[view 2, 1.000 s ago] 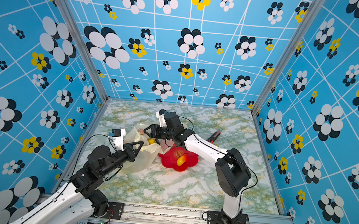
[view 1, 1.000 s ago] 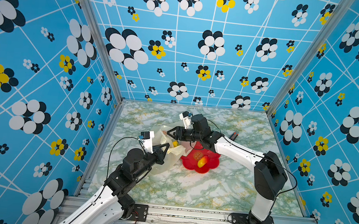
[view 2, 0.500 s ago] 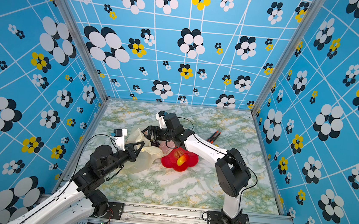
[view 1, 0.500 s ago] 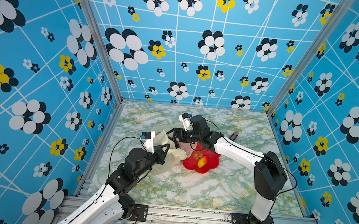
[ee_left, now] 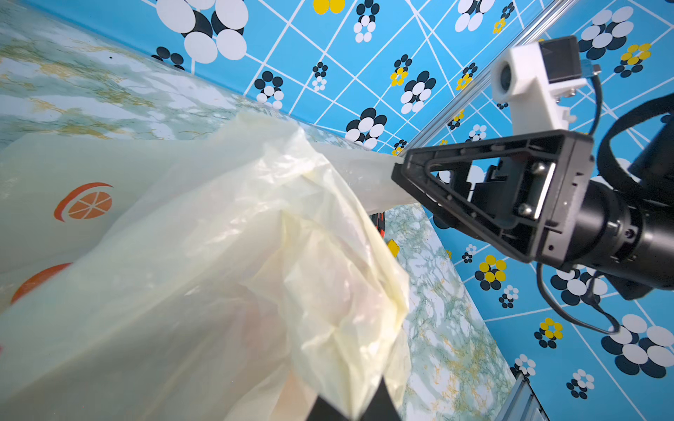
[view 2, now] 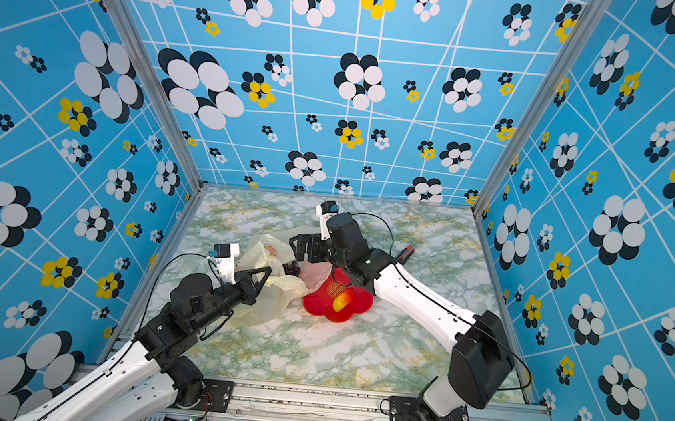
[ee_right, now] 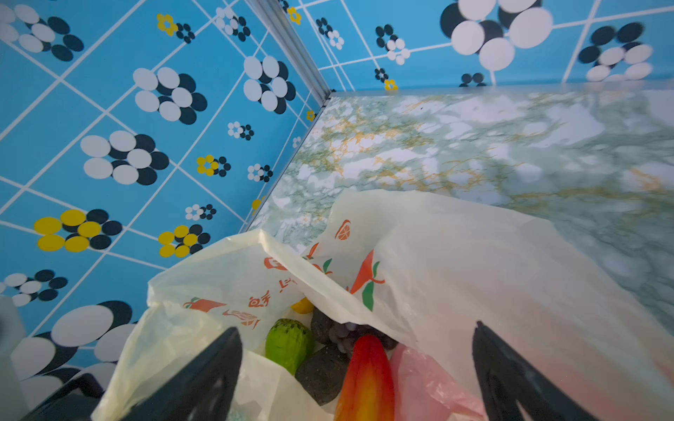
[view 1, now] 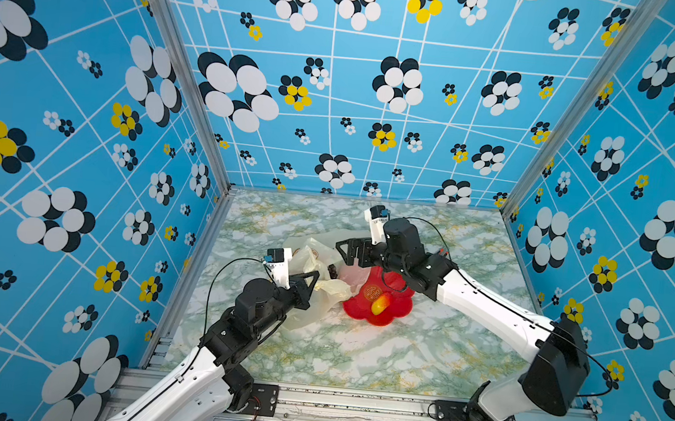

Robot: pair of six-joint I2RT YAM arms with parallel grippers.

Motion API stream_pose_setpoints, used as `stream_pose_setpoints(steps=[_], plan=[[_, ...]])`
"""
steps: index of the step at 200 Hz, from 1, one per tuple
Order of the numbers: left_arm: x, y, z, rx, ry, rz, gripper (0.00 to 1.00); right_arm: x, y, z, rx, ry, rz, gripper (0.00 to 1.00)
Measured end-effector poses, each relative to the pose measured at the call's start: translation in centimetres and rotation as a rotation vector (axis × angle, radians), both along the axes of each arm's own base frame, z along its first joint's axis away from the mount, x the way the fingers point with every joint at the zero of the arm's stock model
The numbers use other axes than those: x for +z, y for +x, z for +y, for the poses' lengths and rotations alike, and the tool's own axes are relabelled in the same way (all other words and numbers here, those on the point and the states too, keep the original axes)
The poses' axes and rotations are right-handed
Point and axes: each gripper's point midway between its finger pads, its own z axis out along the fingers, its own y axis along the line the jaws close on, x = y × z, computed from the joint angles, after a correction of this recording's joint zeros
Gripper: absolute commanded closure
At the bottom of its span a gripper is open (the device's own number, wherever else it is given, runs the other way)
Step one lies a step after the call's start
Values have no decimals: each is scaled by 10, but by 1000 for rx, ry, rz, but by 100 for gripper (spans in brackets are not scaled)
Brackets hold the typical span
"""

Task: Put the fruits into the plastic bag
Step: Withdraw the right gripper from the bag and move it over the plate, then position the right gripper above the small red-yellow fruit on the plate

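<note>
The left gripper (view 1: 316,275) is clamped on the rim of the crinkly cream-yellow plastic bag (view 1: 307,259) at frame centre; hold it high. The right gripper (ee_right: 355,328), jaws wide and empty, hovers over bagged glossy toy fruits (ee_right: 288,342); lift clear for the yellow-red fruit (view 1: 379,305) on the red flower-shaped plate (view 1: 400,306).

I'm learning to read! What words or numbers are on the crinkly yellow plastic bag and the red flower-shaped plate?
Crinkly cream-yellow plastic bag: orange printed characters, folded and blurred, cannot be read.
Red flower-shaped plate: gold round emblem, too small to read.
No other words or numbers show.
</note>
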Motion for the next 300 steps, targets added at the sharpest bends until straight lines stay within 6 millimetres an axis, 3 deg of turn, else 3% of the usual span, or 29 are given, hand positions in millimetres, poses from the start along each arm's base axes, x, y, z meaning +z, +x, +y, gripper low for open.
stream_pose_setpoints(steps=[21, 63, 111, 162, 263, 300], plan=[[0, 0, 0, 0, 0, 0, 100, 1, 1, -24, -67, -16, -9, 1], [-7, -3, 2, 0, 4, 5, 100, -8, -3, -49, -102, -113, 11, 1], [-9, -3, 2, 0, 4, 7, 100, 5, -13, -82, -146, -152, 11, 1], [-9, -3, 2, 2, -2, 12, 100, -23, -15, -109, -192, -230, 116, 1], [-9, -3, 2, 5, -13, 23, 100, -88, -24, -98, -132, -297, 318, 0], [-10, -3, 2, 6, -14, 24, 100, -122, -33, -94, -111, -317, 419, 0]])
